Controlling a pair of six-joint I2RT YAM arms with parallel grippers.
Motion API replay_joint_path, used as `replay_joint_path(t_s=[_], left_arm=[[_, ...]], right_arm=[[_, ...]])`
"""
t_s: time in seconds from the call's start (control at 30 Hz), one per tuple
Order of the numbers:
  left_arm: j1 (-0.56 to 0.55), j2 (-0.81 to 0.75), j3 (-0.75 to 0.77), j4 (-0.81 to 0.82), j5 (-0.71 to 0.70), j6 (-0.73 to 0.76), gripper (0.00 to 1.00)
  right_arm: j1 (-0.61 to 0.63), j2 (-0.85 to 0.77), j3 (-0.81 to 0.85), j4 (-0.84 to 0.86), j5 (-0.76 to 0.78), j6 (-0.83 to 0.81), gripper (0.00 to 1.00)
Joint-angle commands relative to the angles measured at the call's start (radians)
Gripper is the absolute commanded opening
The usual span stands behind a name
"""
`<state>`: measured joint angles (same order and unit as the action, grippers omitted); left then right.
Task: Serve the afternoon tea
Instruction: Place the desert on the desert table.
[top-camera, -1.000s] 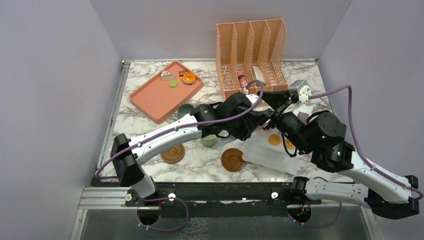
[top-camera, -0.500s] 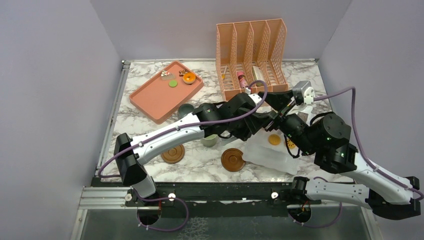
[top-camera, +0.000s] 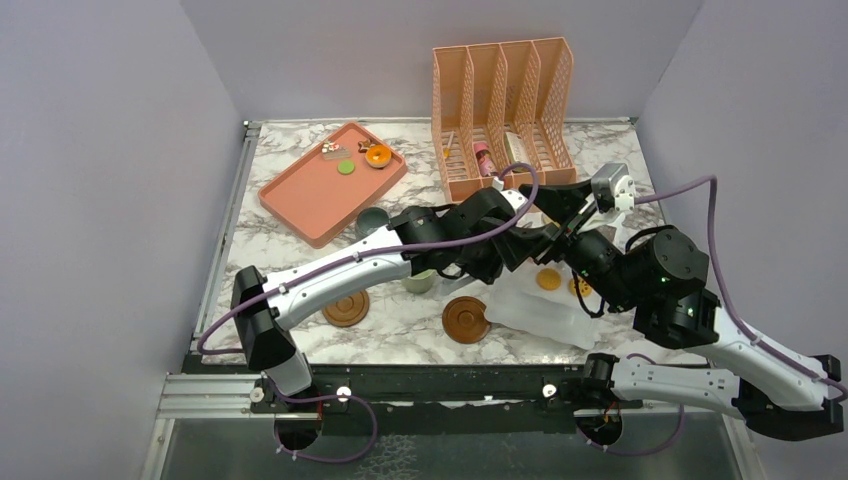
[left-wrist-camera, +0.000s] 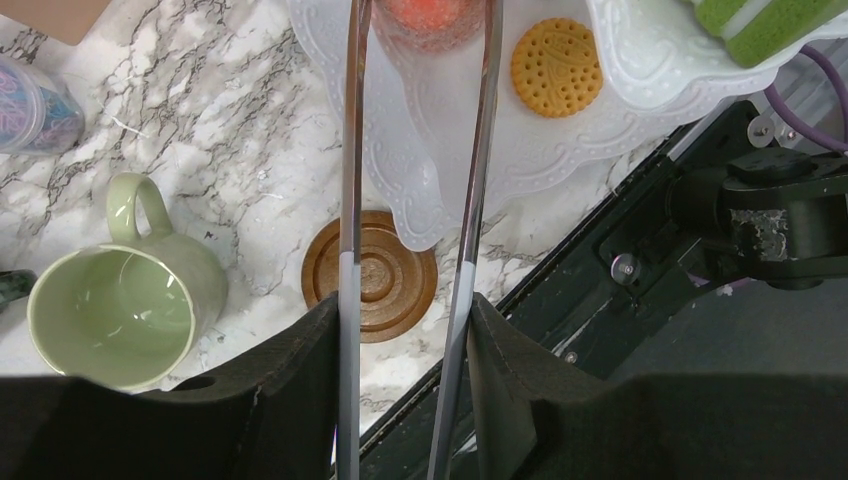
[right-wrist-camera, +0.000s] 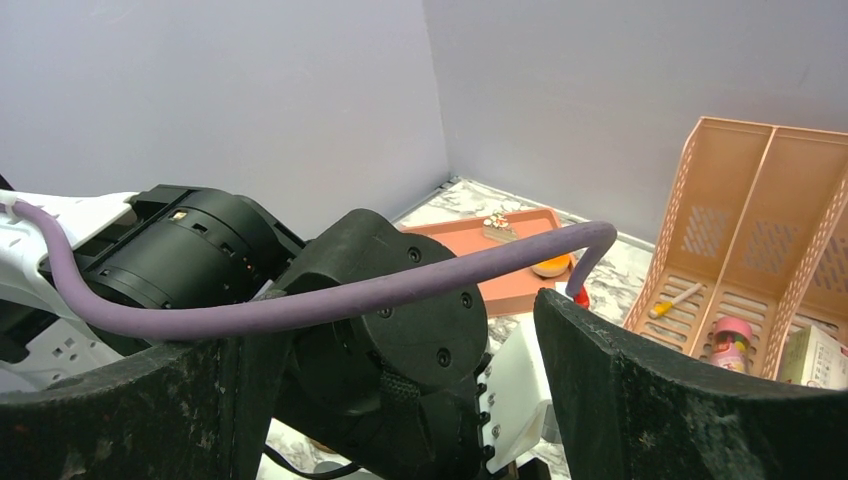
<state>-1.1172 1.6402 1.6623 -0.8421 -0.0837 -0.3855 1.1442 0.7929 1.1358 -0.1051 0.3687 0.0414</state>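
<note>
My left gripper (left-wrist-camera: 400, 305) is closed on a pair of metal tongs (left-wrist-camera: 350, 150), with one tong arm against each black finger. The tong arms extend over a white plate (left-wrist-camera: 520, 140) and flank an orange-red treat (left-wrist-camera: 430, 12) at the frame edge; I cannot tell whether they pinch it. The same plate carries a round yellow cookie (left-wrist-camera: 556, 67); a green layered cake (left-wrist-camera: 765, 20) is on a separate white plate. A brown coaster (left-wrist-camera: 385, 280) lies at the plate's pointed corner, and a pale green mug (left-wrist-camera: 115, 310) stands upright near it. My right gripper (right-wrist-camera: 400, 330) is spread wide, and the left arm shows between its fingers. A second coaster (top-camera: 345, 306) lies left of that mug. The grey-blue mug (top-camera: 373, 219) stands just beside an orange tray (top-camera: 310, 195), which holds a donut (top-camera: 378, 155).
</note>
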Motion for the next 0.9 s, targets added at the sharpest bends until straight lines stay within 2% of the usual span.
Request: replay_joint_path(t_s=[0.0, 0.3, 0.57, 0.87], left_arm=[[-0.028, 0.034, 0.044, -0.018, -0.036, 0.008, 0.46], [-0.028, 0.075, 0.074, -0.018, -0.028, 0.02, 0.49], [-0.029, 0.067, 0.093, -0.025, -0.028, 0.011, 0.39], [-0.029, 0.039, 0.118, -0.072, -0.07, 0.0, 0.38]], right_arm=[[-0.003, -0.003, 0.006, 0.036, 0.017, -0.003, 0.95], [-0.003, -0.012, -0.007, 0.045, 0.034, -0.012, 0.95], [-0.003, -0.016, -0.011, 0.048, 0.042, -0.021, 0.95], [-0.003, -0.02, -0.013, 0.039, 0.038, -0.023, 0.95]])
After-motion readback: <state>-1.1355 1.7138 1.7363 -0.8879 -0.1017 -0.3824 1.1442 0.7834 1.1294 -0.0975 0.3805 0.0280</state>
